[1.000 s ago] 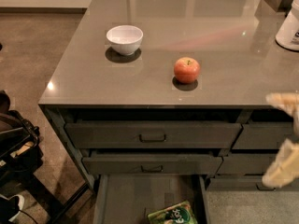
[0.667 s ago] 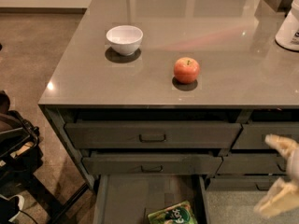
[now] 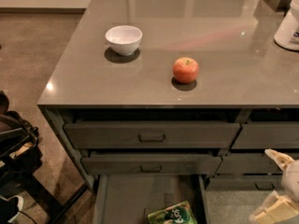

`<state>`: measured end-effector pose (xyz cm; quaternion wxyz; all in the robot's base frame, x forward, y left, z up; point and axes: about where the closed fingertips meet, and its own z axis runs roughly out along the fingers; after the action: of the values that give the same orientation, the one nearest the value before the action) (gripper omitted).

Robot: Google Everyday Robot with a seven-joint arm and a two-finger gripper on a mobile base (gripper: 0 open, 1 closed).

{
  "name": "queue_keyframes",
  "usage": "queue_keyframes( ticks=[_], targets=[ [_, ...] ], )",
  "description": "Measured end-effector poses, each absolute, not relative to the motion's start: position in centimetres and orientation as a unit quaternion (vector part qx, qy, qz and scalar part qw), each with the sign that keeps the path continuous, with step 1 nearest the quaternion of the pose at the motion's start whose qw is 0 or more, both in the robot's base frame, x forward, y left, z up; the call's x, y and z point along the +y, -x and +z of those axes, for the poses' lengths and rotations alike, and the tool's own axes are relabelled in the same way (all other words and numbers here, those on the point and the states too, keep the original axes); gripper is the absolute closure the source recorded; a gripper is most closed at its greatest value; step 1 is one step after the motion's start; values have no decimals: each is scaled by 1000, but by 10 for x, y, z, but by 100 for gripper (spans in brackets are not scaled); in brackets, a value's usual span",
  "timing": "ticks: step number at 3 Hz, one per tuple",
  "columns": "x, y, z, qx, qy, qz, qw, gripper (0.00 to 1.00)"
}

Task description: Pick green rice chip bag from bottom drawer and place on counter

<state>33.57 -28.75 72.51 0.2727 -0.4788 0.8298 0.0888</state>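
Glossy grey tabletop (image 3: 233, 45) sits above the pulled-out bottom drawer (image 3: 126, 197), where the green rice chip bag (image 3: 173, 213) lies. Low right, the pincer (image 3: 276, 185) hangs spread and empty. This looks like the approach step; next it must swing left and down onto the bag.

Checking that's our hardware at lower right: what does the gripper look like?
The gripper, at the view's lower right edge, is cream-white: two flat tapered fingers, yellowish on their faces, off a rounded pale body. No cables or markings are visible.
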Motion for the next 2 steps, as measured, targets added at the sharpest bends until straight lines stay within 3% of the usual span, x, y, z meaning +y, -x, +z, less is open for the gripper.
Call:
queue_keyframes(
  ticks=[2],
  targets=[
    [-253, -317, 602, 833, 420, 150, 327, 0]
  ],
)
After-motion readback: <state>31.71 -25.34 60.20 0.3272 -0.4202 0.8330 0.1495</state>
